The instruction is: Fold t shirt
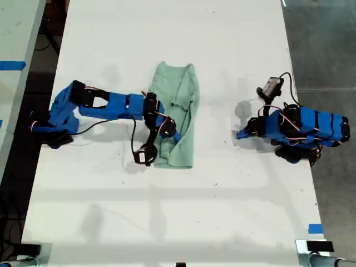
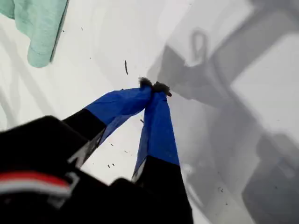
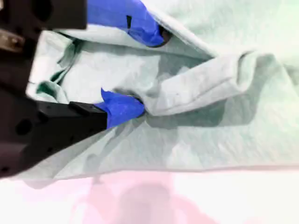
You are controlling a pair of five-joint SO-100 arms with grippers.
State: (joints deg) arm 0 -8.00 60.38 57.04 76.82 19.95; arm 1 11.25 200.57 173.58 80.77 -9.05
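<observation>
The t shirt (image 1: 177, 114) is pale mint-green, wrinkled, and gathered into a long narrow strip lying on the white surface (image 1: 233, 211), with its rounded end toward the exterior view's top and a squarer hem toward the bottom. In the second wrist view the cloth (image 3: 210, 79) shows soft ridges and a thick rolled fold running across it. My second gripper (image 1: 177, 135) sits over the lower part of the shirt, its jaws spread with a raised fold of fabric between the blue-taped fingertips (image 3: 124, 108). My first gripper (image 1: 240, 134) rests well apart from the shirt, toward the exterior view's right, jaws pressed together with nothing between them, tips (image 2: 154, 87) close to bare surface. Wide open surface lies on every side of the shirt, most of it below the hem in the exterior view. A strip of blue tape (image 1: 315, 228) marks the surface far from the shirt.
</observation>
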